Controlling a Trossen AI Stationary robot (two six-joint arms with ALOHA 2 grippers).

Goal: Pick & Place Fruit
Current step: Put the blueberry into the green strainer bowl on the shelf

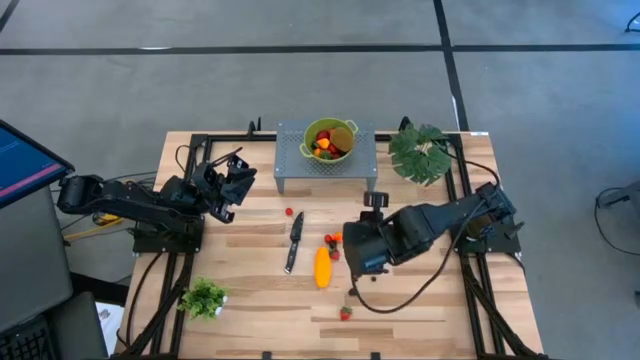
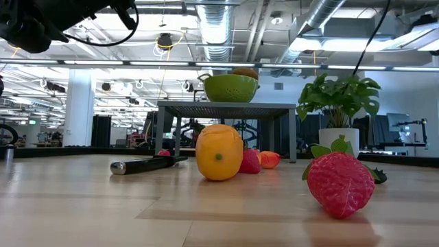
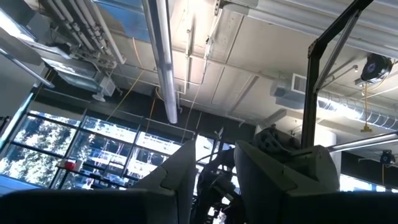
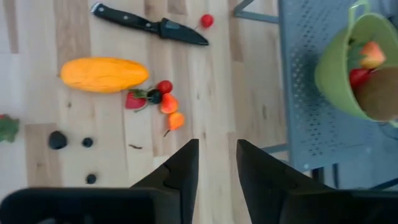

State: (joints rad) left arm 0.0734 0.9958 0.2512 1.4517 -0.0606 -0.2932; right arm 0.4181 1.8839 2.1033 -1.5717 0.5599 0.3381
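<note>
A green bowl (image 1: 328, 140) with fruit in it stands on a grey perforated stand (image 1: 290, 160) at the table's far side. Loose fruit lies on the wood: a long yellow-orange fruit (image 4: 104, 74), a cluster of small red and orange pieces (image 4: 163, 102), a red ball (image 4: 206, 20), dark balls (image 4: 57, 140) and a strawberry (image 2: 341, 184) near the front edge. My right gripper (image 4: 217, 152) hangs above the table between the cluster and the stand, pointing down, open and empty. My left gripper (image 3: 216, 158) is at the table's left, tilted up toward the ceiling, open and empty.
A black-handled knife (image 1: 294, 240) lies left of the yellow-orange fruit. A leafy plant (image 1: 420, 152) stands at the far right and a smaller one (image 1: 204, 297) at the near left. Bare wood lies along the near edge around the strawberry.
</note>
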